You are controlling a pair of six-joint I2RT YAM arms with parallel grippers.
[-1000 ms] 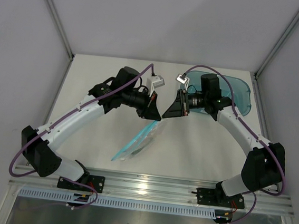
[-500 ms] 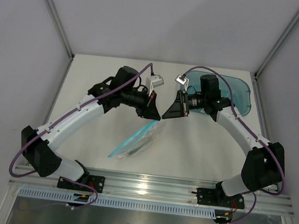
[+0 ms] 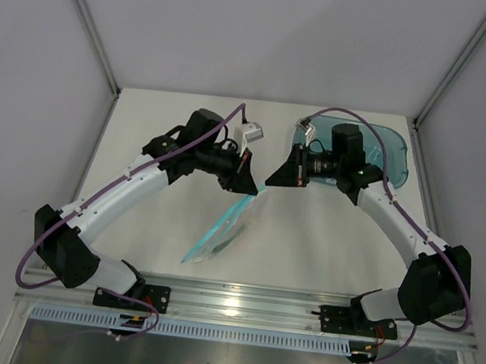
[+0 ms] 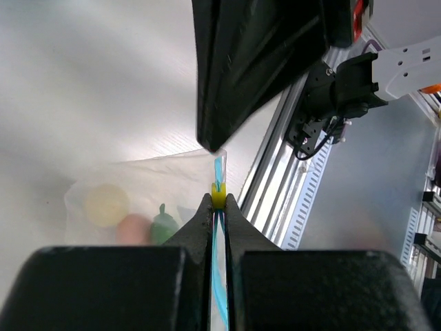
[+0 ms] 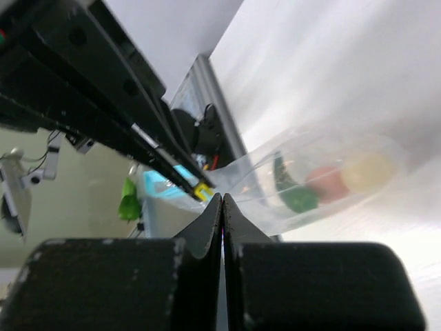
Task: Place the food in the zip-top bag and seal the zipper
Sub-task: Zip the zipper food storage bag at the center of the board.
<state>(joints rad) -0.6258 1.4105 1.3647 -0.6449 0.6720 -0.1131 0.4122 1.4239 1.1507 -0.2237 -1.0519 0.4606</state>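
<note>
The clear zip-top bag (image 3: 235, 229) hangs off the table between both grippers, its light blue zipper (image 3: 214, 231) running down to the lower left. My left gripper (image 3: 247, 185) is shut on the zipper (image 4: 218, 169) just behind a yellow slider (image 4: 218, 196). My right gripper (image 3: 270, 182) is shut on the bag's top corner (image 5: 238, 181), facing the left one. The food sits inside the bag: the cream-white round piece (image 4: 105, 205), the peach-pink piece (image 4: 134, 228) and the dark green piece (image 4: 163, 225). The right wrist view shows the same pieces, the green one (image 5: 293, 191) nearest.
A translucent teal-blue tub (image 3: 385, 154) stands at the back right, behind the right arm. An aluminium rail (image 3: 240, 302) runs along the near table edge. Enclosure walls close in the table's left, right and back.
The right arm's elbow has swung outward to the right and its gripper has stayed at about the same height. The bag's lower end has swayed a little. Both grippers stay shut on the bag.
</note>
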